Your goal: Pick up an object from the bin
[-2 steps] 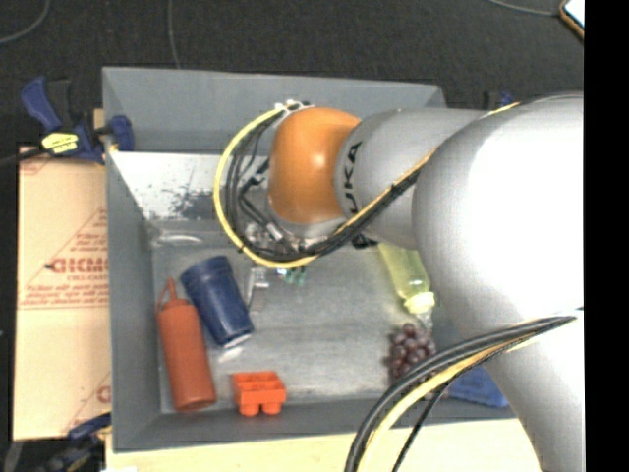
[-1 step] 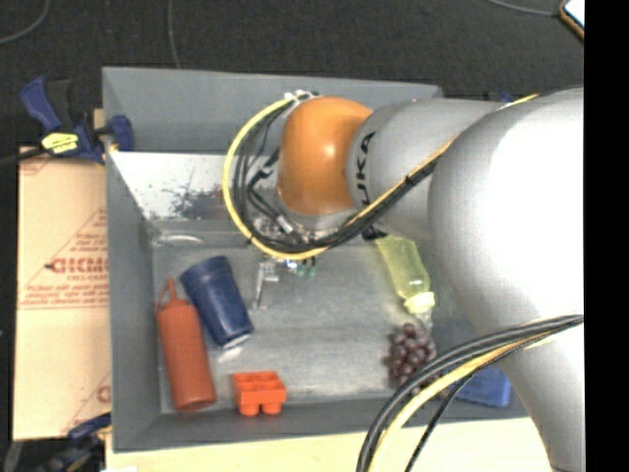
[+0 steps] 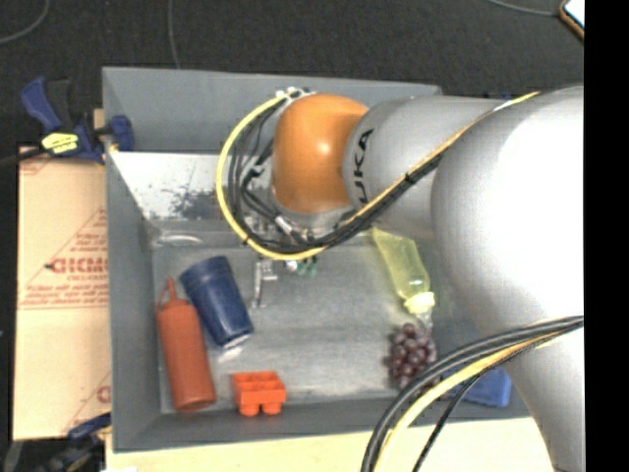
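While the arm (image 3: 472, 195) reaches in from the right under its orange cover (image 3: 313, 153), the pincer (image 3: 265, 277) hangs low over the grey bin (image 3: 147, 185), above bare floor near the back wall. Whether it is apart or together cannot be told, as the wrist hides most of it. Nearest to it is a dark blue cup (image 3: 220, 301), lying on its side just to its left, mouth toward the back. A red bottle (image 3: 184, 348) lies alongside the cup on the far left, touching it, with an orange block (image 3: 258, 392) near the front wall. Well apart on the right lie a pale yellow bottle (image 3: 401, 266) and, nearer the front, a bunch of purple grapes (image 3: 408, 352).
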Available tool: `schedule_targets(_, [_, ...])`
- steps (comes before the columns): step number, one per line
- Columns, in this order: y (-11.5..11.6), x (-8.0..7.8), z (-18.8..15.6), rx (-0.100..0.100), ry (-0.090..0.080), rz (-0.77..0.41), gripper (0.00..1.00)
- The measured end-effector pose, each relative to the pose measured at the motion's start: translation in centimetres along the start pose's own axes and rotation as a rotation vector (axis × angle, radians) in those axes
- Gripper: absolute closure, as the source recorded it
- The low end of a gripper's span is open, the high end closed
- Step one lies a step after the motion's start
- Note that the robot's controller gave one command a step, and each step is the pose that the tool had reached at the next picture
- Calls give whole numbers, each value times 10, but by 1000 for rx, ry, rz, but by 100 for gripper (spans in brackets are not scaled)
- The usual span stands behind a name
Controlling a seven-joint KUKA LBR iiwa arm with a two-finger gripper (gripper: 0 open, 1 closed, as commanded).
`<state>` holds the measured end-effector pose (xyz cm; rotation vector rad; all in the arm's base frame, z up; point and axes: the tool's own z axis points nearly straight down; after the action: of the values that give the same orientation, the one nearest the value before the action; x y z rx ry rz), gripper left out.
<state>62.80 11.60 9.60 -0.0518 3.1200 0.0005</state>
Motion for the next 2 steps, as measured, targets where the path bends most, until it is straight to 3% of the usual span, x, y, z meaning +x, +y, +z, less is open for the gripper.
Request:
schedule_targets(1, [7,26,12,-1,-1,-203,0])
schedule_targets(2, [68,40,25,-4,1,-185,0])
